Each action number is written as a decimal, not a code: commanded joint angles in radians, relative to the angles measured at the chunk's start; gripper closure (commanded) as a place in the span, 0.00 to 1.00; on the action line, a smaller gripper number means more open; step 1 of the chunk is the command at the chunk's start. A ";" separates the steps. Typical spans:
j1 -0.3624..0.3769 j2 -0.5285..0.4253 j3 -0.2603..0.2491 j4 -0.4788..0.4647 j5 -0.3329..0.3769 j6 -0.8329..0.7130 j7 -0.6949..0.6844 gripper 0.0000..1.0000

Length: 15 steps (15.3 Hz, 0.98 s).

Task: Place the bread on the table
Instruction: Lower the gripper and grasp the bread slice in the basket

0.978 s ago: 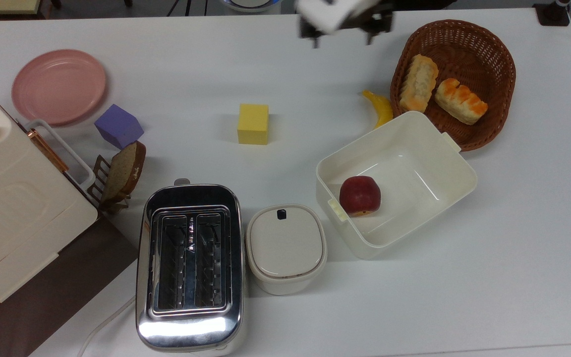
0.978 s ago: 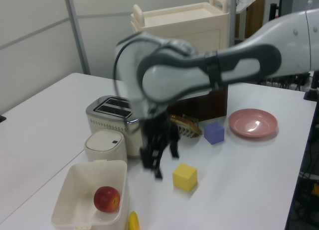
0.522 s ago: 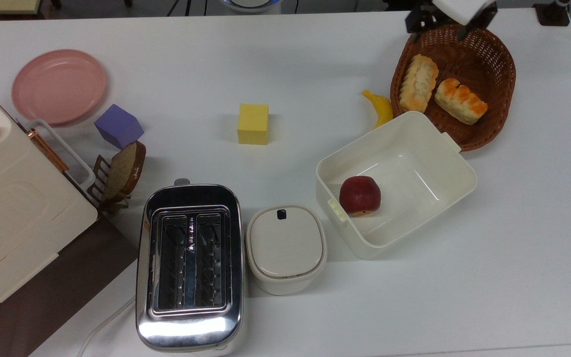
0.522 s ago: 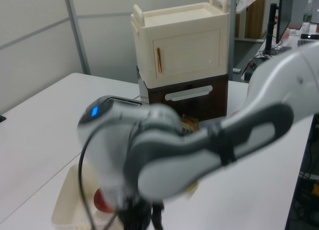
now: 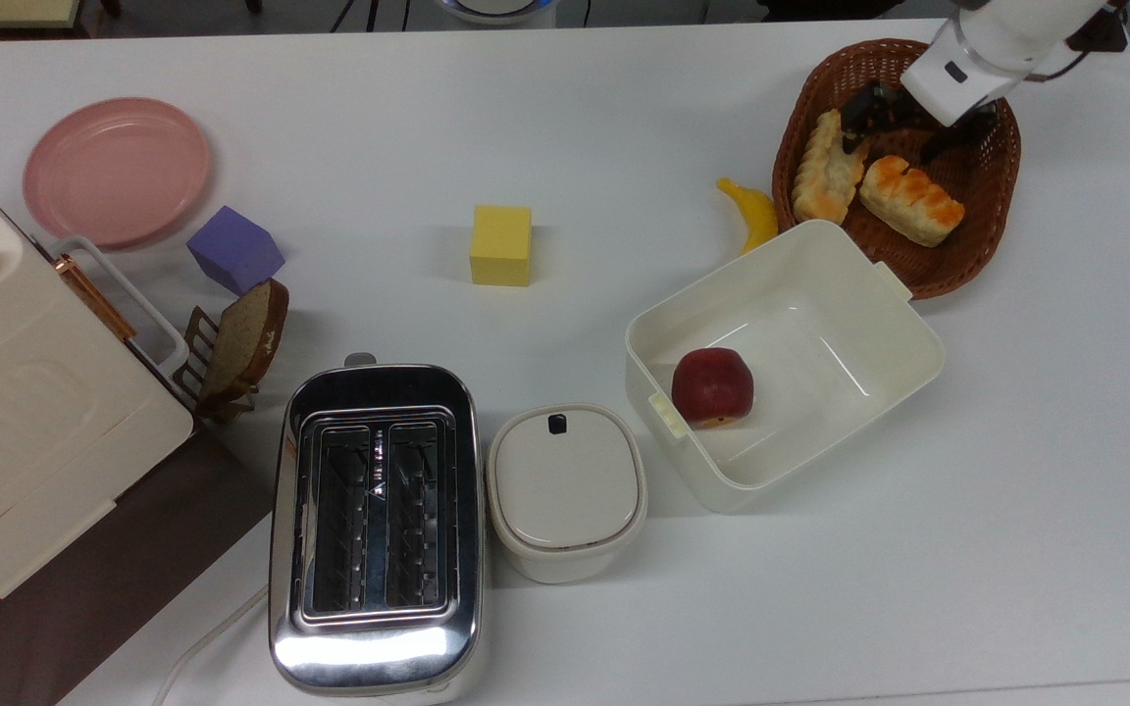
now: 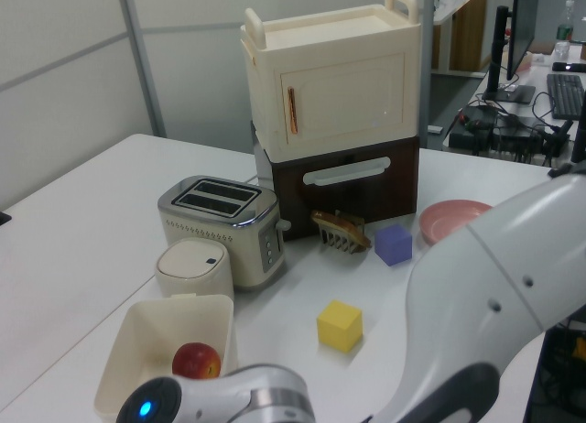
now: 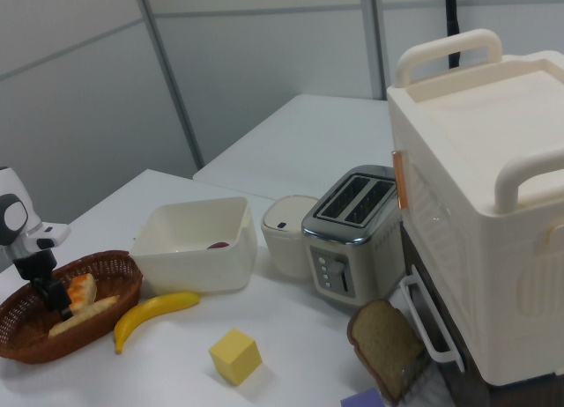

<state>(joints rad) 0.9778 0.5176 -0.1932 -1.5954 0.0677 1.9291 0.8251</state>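
I see the bread (image 5: 912, 200) lying in the brown wicker basket (image 5: 977, 255) on the table (image 5: 624, 118), on the top view's right half of the basket, its long axis running from the top view's upper left to lower right, glossy orange top facing up. Beside it in the same basket, toward the top view's left, lies a longer pale roll (image 5: 828, 167), close to the bread but not clearly touching it. My gripper (image 5: 903, 125) hangs over the basket just above the bread's upper end; its dark fingers (image 5: 865, 106) are spread apart and hold nothing, one over the roll's tip, the other near the basket's far wall. Just outside the basket, on the top view's left, a banana (image 5: 751, 212) lies on the table. Next to the basket toward the top view's bottom stands an open white tub (image 5: 918, 338) with a red apple (image 5: 713, 386) in it.
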 commanded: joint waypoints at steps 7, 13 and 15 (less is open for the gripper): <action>0.012 0.032 -0.026 0.060 -0.094 0.039 0.103 1.00; -0.020 -0.115 -0.083 0.058 -0.069 -0.060 0.014 1.00; -0.048 -0.189 -0.142 0.058 -0.036 -0.129 -0.086 1.00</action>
<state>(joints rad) 0.9584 0.4470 -0.2759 -1.5103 -0.0075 1.8914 0.8644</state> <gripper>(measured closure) 0.890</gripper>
